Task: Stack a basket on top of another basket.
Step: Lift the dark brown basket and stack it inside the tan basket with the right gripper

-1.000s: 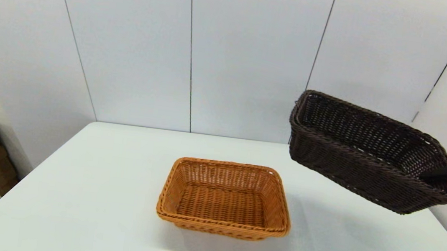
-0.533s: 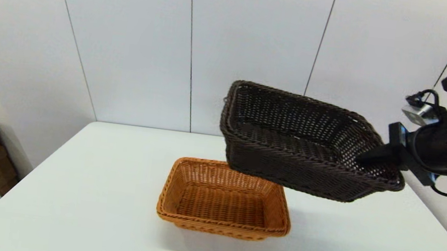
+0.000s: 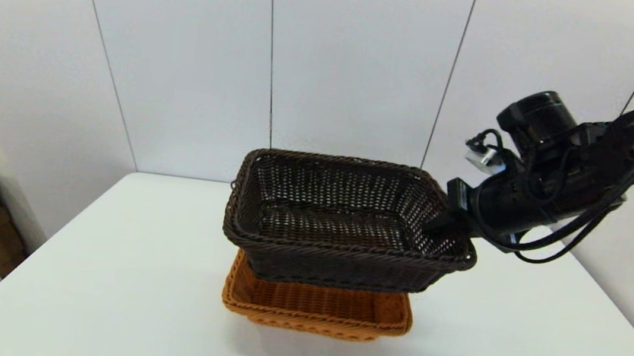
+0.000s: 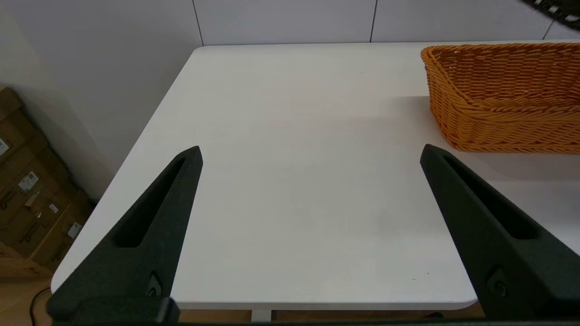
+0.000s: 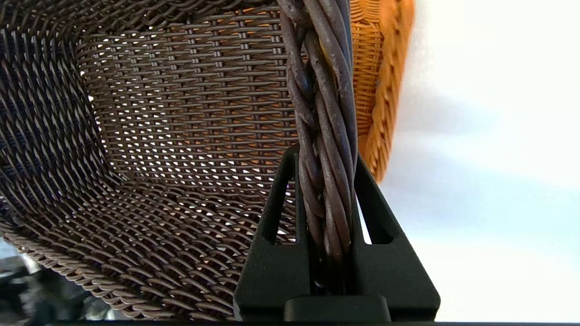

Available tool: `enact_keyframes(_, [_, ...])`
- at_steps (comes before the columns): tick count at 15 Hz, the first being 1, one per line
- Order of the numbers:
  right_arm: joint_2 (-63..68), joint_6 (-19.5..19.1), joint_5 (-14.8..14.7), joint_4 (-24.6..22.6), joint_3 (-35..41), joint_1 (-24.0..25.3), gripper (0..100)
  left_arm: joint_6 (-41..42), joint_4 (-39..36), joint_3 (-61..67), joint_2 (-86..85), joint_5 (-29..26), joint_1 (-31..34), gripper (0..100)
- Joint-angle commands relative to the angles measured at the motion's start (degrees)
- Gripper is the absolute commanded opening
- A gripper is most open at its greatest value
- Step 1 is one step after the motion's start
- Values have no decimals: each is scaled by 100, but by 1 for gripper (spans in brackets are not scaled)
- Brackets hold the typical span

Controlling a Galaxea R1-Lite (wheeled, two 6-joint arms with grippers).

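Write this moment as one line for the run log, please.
right tool: shut on rim of dark brown rectangular wicker basket | position: above orange rectangular wicker basket | left tool: open, idle | stack: not released

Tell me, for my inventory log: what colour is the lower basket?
Orange-tan wicker, clearest in the left wrist view.

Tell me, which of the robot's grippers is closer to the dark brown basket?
Right. The right gripper is clamped on the dark brown basket rim. The left gripper hangs open beside the orange basket, well away.
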Motion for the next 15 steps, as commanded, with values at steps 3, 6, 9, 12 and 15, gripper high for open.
enact_keyframes(3, [537, 51, -259, 1, -184, 192, 0, -2, 3, -5, -9, 4, 0, 100])
enact_keyframes(6, [643, 130, -373, -8, -184, 218, 0, -2, 3, 4, -9, 4, 0, 100])
enact_keyframes(9, [739, 200, -435, -17, -184, 227, 0, -2, 3, -5, -9, 4, 0, 100])
enact_keyframes(12, [783, 402, -461, -69, -192, 279, 0, -2, 3, 4, -9, 4, 0, 100])
enact_keyframes(15, [924, 560, -690, -201, -166, 411, 0, -2, 3, 4, -9, 4, 0, 100])
